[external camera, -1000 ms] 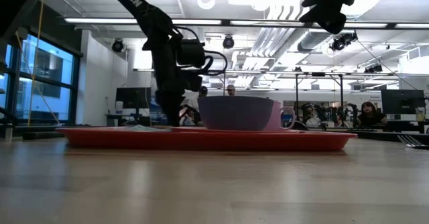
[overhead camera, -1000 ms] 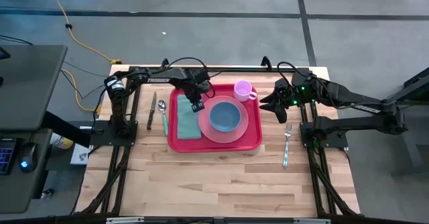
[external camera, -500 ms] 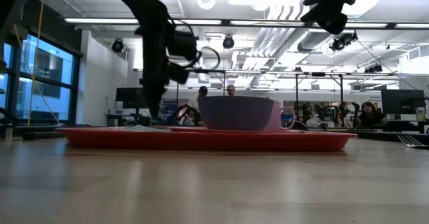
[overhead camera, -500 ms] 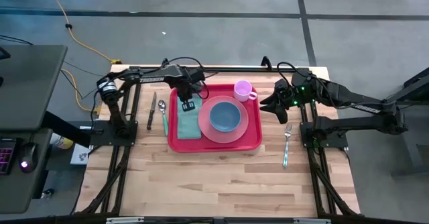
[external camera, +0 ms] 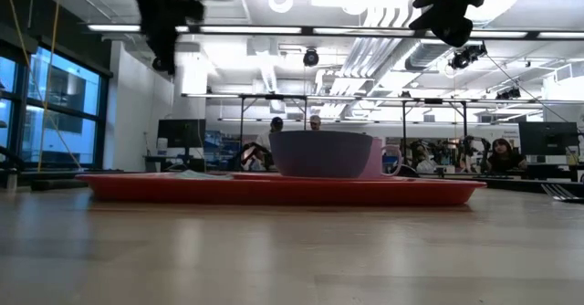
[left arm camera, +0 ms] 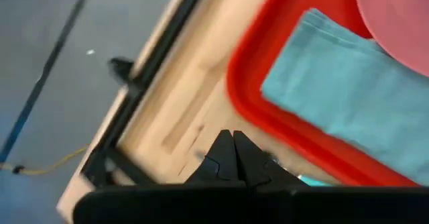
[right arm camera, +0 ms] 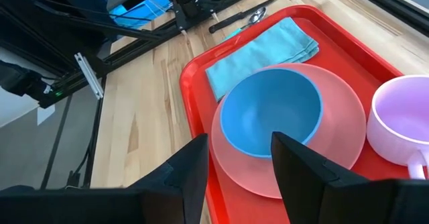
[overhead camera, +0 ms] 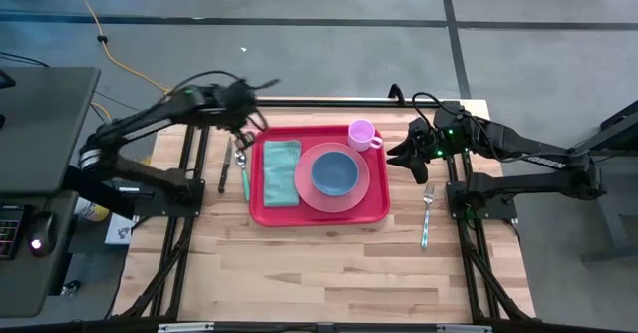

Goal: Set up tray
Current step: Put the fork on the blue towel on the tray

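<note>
The tray [overhead camera: 318, 208] lies at the middle of the table, already carrying a teal napkin [overhead camera: 282, 171], a pink plate [overhead camera: 361, 189] with a blue bowl [overhead camera: 334, 171] on it, and a pink cup [overhead camera: 362, 133] at its far corner. The left gripper [overhead camera: 242, 122] hovers just outside the tray's left rim, fingers pressed together on nothing, and almost directly beneath it lie the knife [overhead camera: 225, 164] and the spoon [overhead camera: 243, 168] on bare wood; in the left wrist view the tips [left arm camera: 232, 143] point at the strip of table beside the red rim. The likely step is to fetch one of these two pieces, so the jaws must part before the descent, line up across the handle and not along it, and come down on the middle of the handle so the piece does not swing. The two lie close together; pinching one cleanly means keeping a finger out of the neighbour. The right gripper [overhead camera: 395, 154] waits just off the tray's right edge, its jaws partly open and empty, with the fork [overhead camera: 427, 213] on the table nearby
</note>
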{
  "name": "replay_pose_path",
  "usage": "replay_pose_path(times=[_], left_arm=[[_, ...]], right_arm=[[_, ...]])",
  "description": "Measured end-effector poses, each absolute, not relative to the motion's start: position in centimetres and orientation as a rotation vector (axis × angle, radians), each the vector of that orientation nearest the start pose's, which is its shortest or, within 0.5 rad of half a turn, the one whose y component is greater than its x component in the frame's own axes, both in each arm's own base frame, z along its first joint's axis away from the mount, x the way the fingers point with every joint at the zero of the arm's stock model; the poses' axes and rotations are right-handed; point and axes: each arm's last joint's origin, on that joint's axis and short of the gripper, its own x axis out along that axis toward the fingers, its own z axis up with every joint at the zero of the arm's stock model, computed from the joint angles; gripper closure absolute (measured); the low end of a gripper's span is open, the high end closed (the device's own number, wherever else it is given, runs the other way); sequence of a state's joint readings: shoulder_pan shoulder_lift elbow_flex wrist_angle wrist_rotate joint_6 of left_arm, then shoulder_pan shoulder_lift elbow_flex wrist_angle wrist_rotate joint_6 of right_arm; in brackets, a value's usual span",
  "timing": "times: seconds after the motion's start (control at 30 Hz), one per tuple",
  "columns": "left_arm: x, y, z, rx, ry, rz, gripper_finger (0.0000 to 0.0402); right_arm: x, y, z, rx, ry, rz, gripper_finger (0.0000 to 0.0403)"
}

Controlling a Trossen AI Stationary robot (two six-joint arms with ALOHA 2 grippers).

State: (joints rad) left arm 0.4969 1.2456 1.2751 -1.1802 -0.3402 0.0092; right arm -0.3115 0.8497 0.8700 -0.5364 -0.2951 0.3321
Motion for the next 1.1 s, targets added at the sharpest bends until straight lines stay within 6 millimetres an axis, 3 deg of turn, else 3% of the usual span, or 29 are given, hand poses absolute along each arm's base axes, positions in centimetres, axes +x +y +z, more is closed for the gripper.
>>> replay_pose_path(times=[0.13, 0.33, 0.77, 1.1], left_arm=[[15.1, 9.4, 35.2, -0.164, 1.125, 0.840, 0.0393], [11.7, 7.5, 35.8, -0.292, 1.144, 0.971, 0.0393], [10.4, 5.0, 35.8, -0.228, 1.123, 0.998, 0.0374], [10.0, 4.1, 35.5, -0.108, 1.118, 0.879, 0.0369]], right_arm=[[16.7, -4.5, 32.0, 0.479, 0.488, -0.100, 0.0261], [16.6, -4.5, 31.9, 0.487, 0.493, -0.105, 0.0261], [16.4, -4.4, 31.5, 0.563, 0.544, -0.117, 0.0261], [16.4, -3.2, 31.9, 0.677, 0.601, 0.062, 0.0272]])
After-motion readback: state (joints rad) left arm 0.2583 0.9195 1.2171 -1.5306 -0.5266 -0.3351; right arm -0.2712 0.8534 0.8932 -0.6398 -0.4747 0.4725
